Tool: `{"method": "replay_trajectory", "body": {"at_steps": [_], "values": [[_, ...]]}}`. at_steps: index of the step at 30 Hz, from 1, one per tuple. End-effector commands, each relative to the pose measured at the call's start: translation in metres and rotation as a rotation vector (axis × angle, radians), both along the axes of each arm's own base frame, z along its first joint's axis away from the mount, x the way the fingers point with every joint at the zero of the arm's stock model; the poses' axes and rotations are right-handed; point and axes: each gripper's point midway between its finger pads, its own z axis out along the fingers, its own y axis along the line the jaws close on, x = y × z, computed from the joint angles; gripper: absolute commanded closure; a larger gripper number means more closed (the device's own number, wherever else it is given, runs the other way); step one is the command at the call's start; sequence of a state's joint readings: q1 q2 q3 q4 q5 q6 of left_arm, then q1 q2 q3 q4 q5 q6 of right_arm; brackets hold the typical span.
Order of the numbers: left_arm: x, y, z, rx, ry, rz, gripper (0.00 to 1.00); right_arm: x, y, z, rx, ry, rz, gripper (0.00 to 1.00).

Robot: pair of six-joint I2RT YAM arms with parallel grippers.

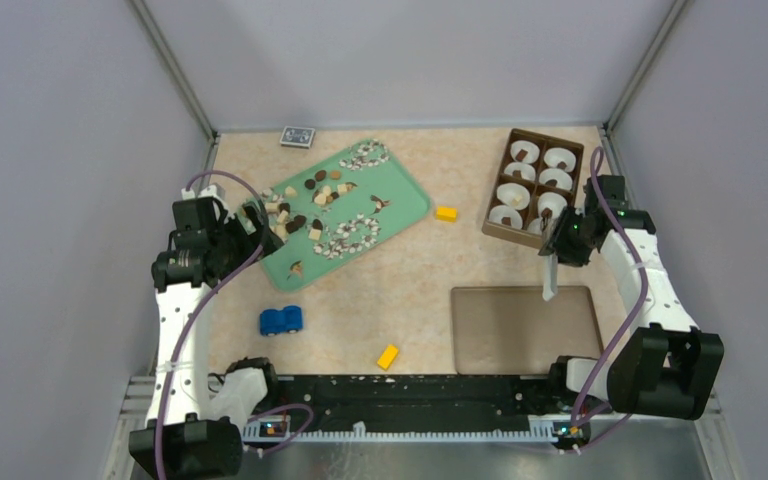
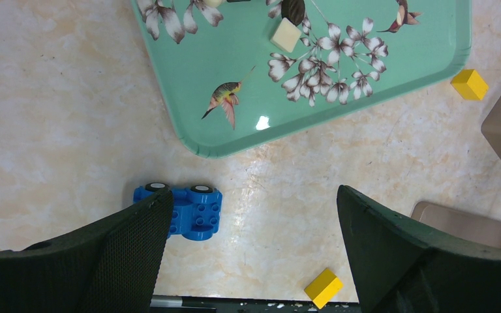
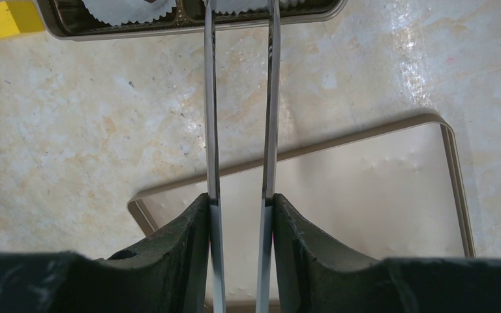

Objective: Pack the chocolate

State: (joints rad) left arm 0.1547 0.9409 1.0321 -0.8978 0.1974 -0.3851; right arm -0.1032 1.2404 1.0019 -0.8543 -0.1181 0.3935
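The right gripper (image 3: 240, 205) squeezes the tweezers (image 3: 210, 98). The left gripper (image 2: 253, 195) is wide open and holds nothing. The chocolate (image 2: 286, 34) lies on the green tray (image 2: 424, 59), just in front of it.

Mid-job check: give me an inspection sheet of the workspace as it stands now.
Surface: beige marbled tabletop, glossy.
Job's things: chocolate pieces scattered on the green tray; brown box with white paper cups, some seemingly holding a dark piece; tan lid flat in front of it.
Clutter: blue toy car; yellow block beside the tray, another near the arm bases; blue patterned packet at the back.
Grippers: left gripper open, holding nothing; right gripper shut on tweezers.
Cables: purple cables loop along both arms.
Surroundings: grey walls; nothing else seen.
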Motion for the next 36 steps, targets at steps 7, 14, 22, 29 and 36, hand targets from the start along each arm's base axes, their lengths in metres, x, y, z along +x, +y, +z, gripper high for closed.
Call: {"method": "replay_trajectory", "body": {"at_steps": [7,14,22,29,36], "values": [[0.006,-0.002,0.007,0.005,-0.047,-0.018,0.01,0.014,-0.008,0.039,-0.036,-0.121,-0.018,0.75],[0.006,-0.002,0.006,0.001,-0.045,-0.019,0.01,0.023,0.007,0.1,-0.029,-0.278,0.065,0.86],[0.008,-0.003,0.01,-0.003,-0.052,-0.023,0.01,0.043,0.107,0.117,-0.097,-0.388,0.282,0.84],[0.006,-0.002,0.012,0.006,-0.05,-0.018,0.01,0.046,0.191,0.074,-0.197,-0.352,0.326,0.85],[0.005,0.0,0.011,0.012,-0.047,-0.009,0.01,0.042,0.238,0.03,-0.093,-0.35,0.276,0.86]]}}
